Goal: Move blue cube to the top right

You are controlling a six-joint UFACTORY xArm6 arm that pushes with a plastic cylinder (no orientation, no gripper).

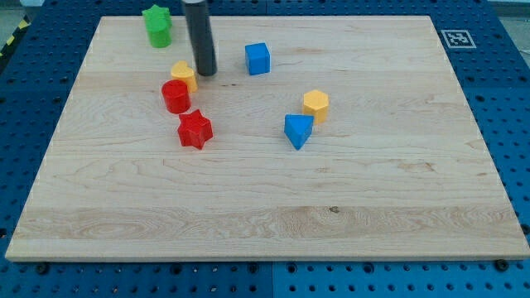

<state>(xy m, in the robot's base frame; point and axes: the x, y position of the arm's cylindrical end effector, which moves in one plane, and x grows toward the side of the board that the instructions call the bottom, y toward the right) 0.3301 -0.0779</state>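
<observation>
— Where's your blue cube (258,59)?
— Upper middle of the worktop (397,190), just right of your tip (205,73). No gripper here; the push runs rightward and up.

A small blue cube (258,59) sits flat and upright on a pale wooden counter (373,199). It lies near the counter's top edge, a little left of the middle of that edge and well away from the top right corner. Its top face and two side faces show, and nothing touches it.
</observation>
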